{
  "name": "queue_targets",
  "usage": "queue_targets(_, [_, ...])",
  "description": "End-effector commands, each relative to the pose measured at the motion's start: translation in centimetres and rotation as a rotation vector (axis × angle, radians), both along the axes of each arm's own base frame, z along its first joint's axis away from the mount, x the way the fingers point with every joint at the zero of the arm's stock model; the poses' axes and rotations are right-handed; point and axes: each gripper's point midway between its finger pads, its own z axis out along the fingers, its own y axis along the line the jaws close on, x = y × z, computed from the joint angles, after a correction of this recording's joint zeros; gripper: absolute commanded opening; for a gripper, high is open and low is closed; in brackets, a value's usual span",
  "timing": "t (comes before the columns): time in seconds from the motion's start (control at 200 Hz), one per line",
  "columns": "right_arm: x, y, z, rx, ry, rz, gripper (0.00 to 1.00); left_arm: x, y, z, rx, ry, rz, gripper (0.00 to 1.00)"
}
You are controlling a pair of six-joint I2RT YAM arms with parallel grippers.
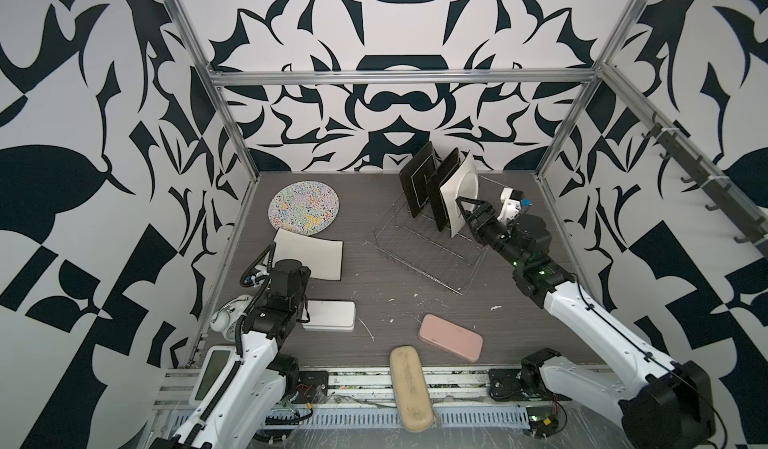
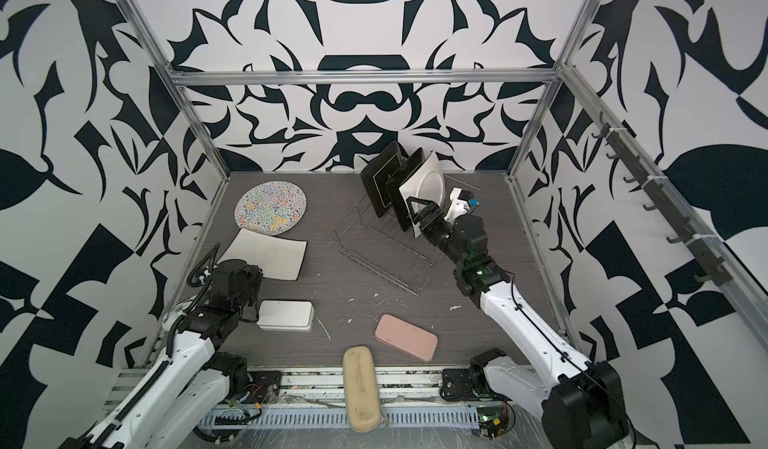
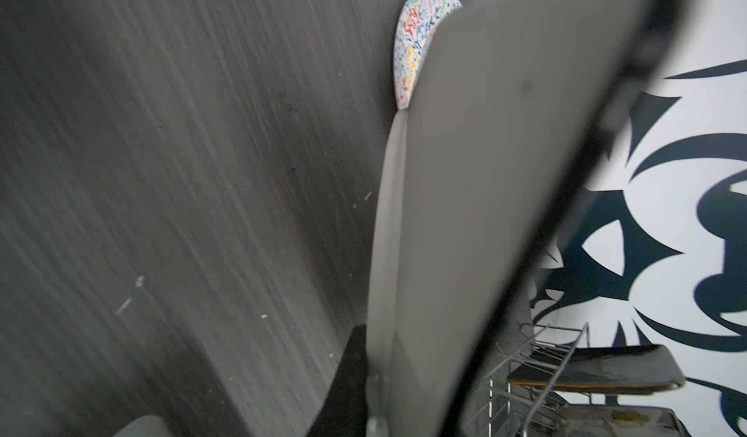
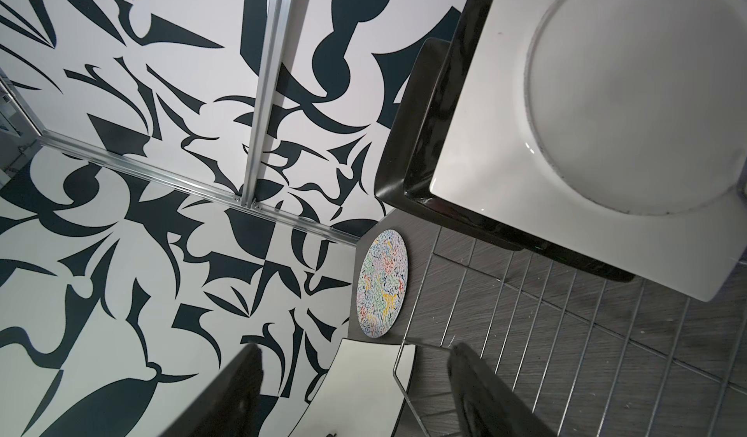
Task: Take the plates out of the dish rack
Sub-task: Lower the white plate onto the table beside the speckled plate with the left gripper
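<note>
The right gripper (image 4: 355,352) has its jaws standing wide with nothing between them. In both top views it sits right of centre, just beside the lower edge of the white-backed square plate (image 1: 463,185). The wrist view shows that plate off to one side of the fingers, not between them.

The left gripper (image 3: 364,390) is hidden under its own wrist in the top views. In its wrist view the jaws look clamped on the rim of the pale square plate (image 1: 316,260). That plate is at left of centre, low over the table (image 1: 357,202). It is partly raised.

Two of the five plates are out of the dish rack (image 1: 424,251). The round squiggle-patterned plate (image 1: 303,207) lies flat at upper left of the table. The pale square plate is just below it, with one corner meeting the round plate's edge.

Three plates are left, all on edge between the prongs at the rack's far end and leaning toward the back wall. They are the two black square plates (image 1: 417,185) and the white-backed one in front of them. The near rows of the rack are bare.

By my reckoning the task is under half done. The pale plate has yet to be let go, and the white-backed plate looks the likely next pick.
</note>
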Motion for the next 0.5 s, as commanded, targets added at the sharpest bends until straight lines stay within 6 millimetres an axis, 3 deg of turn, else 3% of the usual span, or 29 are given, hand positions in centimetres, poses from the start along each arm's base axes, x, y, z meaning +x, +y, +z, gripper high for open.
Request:
queue_targets(0.0, [-0.1,0.1,1.7,0.018,-0.052,0.013,0.76,1.6,0.8,5.1,-0.021,-0.164,0.080,0.00])
queue_targets(0.275, [-0.1,0.1,1.3,0.003,-0.049,0.011,0.76,2.1,1.9,4.8,-0.005,-0.141,0.129,0.00])
queue_targets(0.49, [-0.2,-0.3,1.1,-0.010,-0.045,-0.001,0.76,3.3,2.3,3.4,-0.035,-0.091,0.140,0.00])
